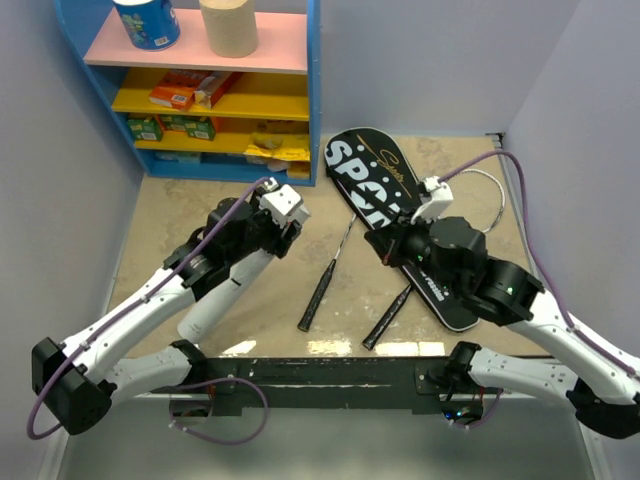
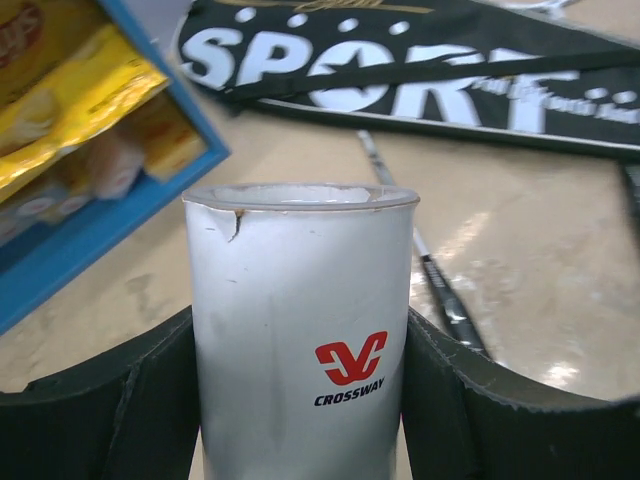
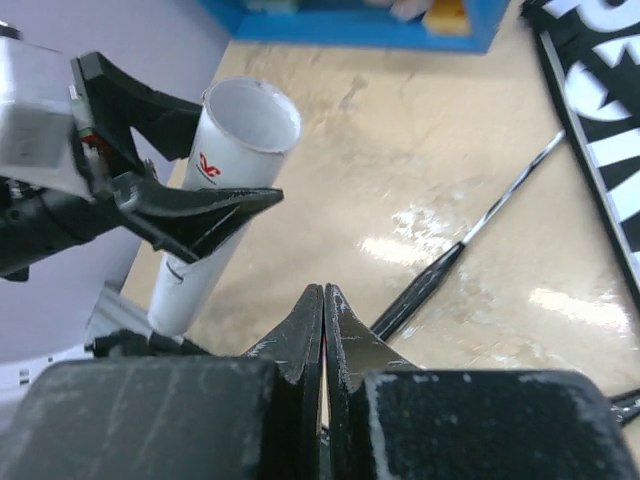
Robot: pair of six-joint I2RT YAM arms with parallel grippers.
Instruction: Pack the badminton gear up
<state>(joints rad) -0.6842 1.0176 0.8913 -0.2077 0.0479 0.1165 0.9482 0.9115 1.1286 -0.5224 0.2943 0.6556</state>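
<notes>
1. Left wrist view: left hand is clamped round the white tube, held tilted, open mouth toward the bag.
2. Right hand, pinched together and empty, should probably lift the bag's opening first.

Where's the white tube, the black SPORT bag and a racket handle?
white tube (image 2: 295, 290): left wrist view, on the middle of its side.
black bag (image 1: 365, 172): top external view, on the wide end with white letters.
racket handle (image 1: 317, 297): top external view, on the middle of its black grip.

shelf behind | bag right | rackets centre, one seemingly under bag | tube left
</notes>
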